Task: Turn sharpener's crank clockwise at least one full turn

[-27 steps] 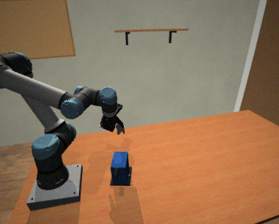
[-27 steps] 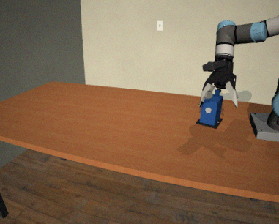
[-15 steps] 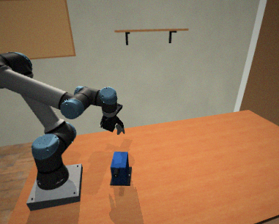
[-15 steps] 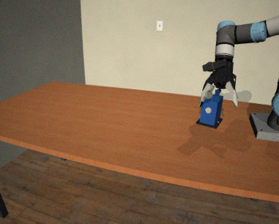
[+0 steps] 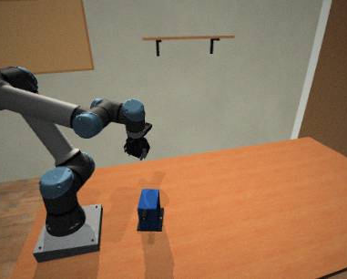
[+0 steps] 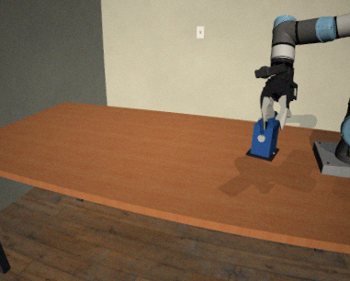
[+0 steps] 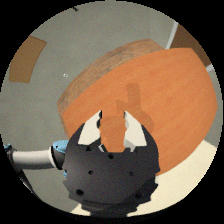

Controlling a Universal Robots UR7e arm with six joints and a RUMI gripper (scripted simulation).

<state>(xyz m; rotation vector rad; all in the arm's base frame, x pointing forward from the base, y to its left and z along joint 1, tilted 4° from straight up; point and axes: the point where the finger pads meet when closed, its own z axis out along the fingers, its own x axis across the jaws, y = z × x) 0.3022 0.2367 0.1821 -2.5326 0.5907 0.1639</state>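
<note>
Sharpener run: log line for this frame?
phase: approach | gripper: partly closed, empty, above table | sharpener: untouched | crank: not turned

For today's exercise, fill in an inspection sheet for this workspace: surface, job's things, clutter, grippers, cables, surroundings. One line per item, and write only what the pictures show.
Surface: orange wooden table, carrying the arm's grey base plate.
Job's things: blue sharpener upright on a dark base, near the arm; crank not clearly visible.
Clutter: nothing seen.
Grippers: gripper above the table behind the sharpener, partly closed, holding nothing.
Cables: nothing seen.
Surroundings: wall shelf, corkboard, wall outlet, wooden floor.
</note>
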